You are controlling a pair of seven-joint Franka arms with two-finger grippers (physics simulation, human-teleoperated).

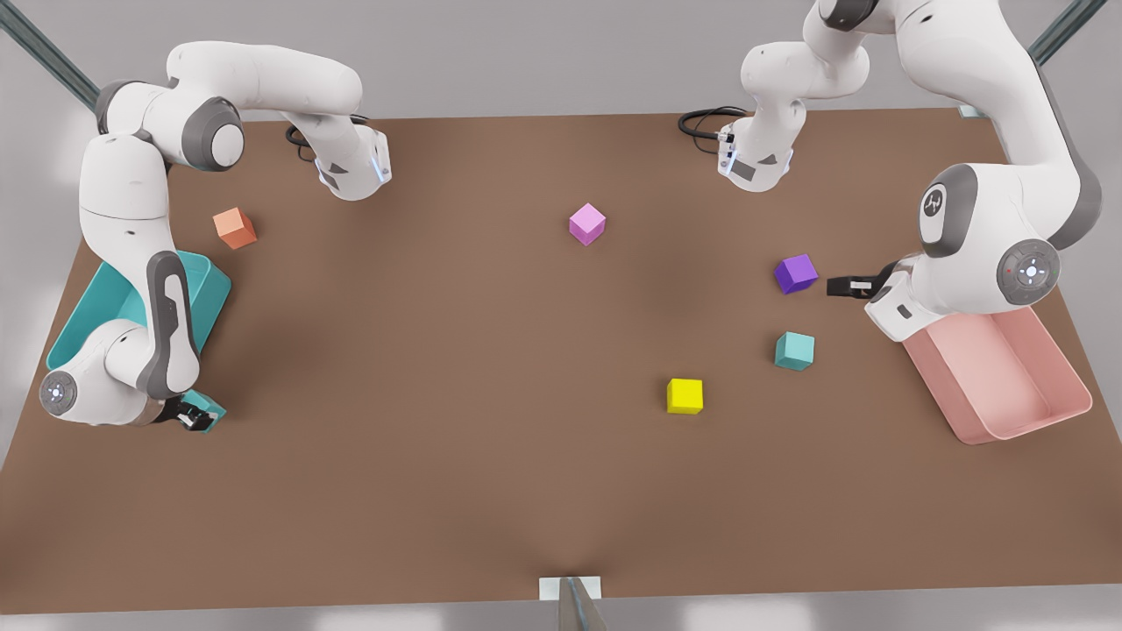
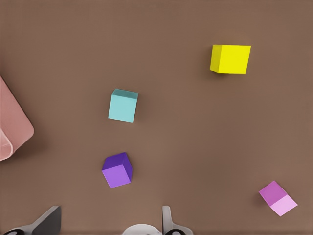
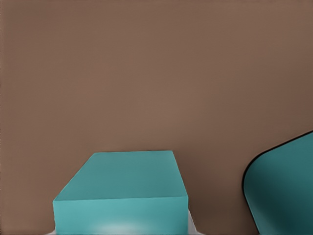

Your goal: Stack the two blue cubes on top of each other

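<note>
At the front view's left, near the table's [image 1: 438, 491] left edge, the right gripper [image 1: 195, 415] has its fingers closed around one blue cube [image 1: 207, 407], just beside the teal bin [image 1: 210, 285]. An orange cube [image 1: 235, 228] lies farther back. A pink cube [image 1: 586, 223] sits in the middle and a yellow cube [image 1: 685, 395] nearer the front edge. The second blue cube [image 1: 794, 350] rests on the table, between the yellow cube and the pink bin [image 1: 1034, 412]. The left gripper [image 1: 843, 285], fingers spread apart and empty, is just beside the purple cube [image 1: 796, 273].
</note>
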